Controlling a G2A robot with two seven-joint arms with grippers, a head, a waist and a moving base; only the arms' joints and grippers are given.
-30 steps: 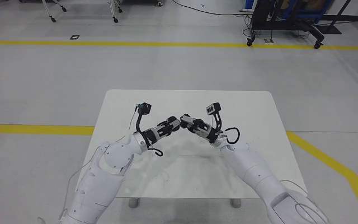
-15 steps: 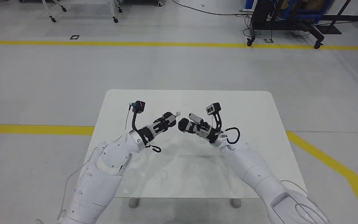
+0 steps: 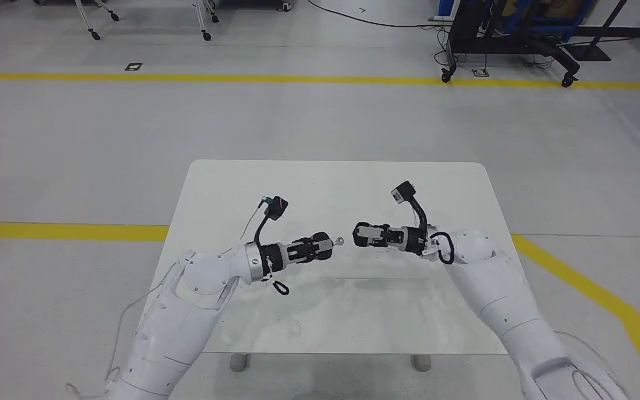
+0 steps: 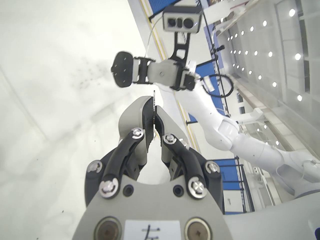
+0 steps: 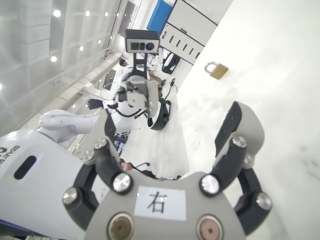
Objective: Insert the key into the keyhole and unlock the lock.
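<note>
Looking down from the top view, you have both arms facing each other above the middle of the desk (image 3: pixel 300 190), their tips near but apart. Your left end effector (image 4: pixel 153 107) is pinched narrow on the key (image 4: pixel 153 95), whose round head pokes out past the pads toward the right end effector (image 5: pixel 171 118), which is spread wide and holds nothing. The brass lock (image 5: pixel 216 70) lies flat on the desk beyond the right end effector's fingers, touched by neither arm.

White table (image 3: pixel 440 190), grey floor (image 3: pixel 300 120), yellow lines (image 3: pixel 300 77), ceiling lights (image 5: pixel 57 13)
</note>
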